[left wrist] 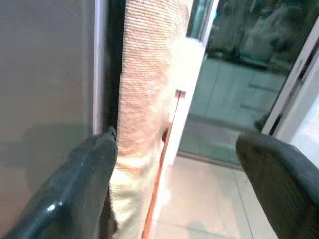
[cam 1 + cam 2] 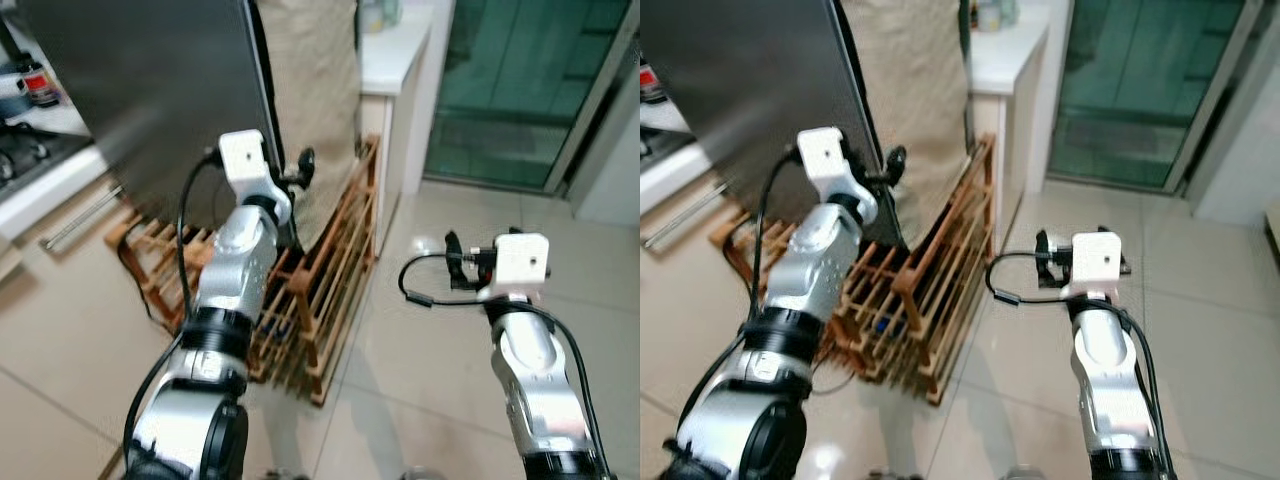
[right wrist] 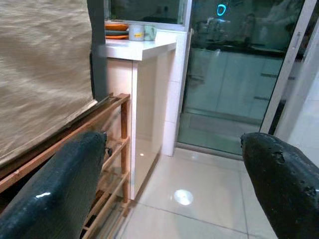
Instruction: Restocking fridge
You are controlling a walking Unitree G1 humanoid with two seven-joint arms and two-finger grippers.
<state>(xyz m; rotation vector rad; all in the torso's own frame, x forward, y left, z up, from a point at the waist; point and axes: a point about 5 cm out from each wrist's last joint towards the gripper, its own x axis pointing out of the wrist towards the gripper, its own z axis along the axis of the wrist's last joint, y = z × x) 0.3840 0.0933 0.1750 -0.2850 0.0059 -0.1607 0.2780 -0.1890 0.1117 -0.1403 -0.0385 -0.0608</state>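
Note:
The fridge's dark grey door (image 2: pixel 140 90) fills the upper left. My left gripper (image 2: pixel 303 165) is raised to the door's right edge, at about mid height. In the left wrist view it is open, and one of its fingers (image 1: pixel 92 167) lies against the seam between the door and a beige cloth (image 1: pixel 144 99). My right gripper (image 2: pixel 452 260) hovers over the tiled floor to the right of the fridge. It is open and holds nothing, with its fingers (image 3: pixel 65 184) spread wide.
A wooden slatted rack (image 2: pixel 325 290) leans low beside the fridge, under the beige cloth (image 2: pixel 315 80). Behind it stands a white counter (image 2: pixel 395 55) with dishes on it. A green glass sliding door (image 2: pixel 520 80) is at the right. A stove (image 2: pixel 25 150) sits at the far left.

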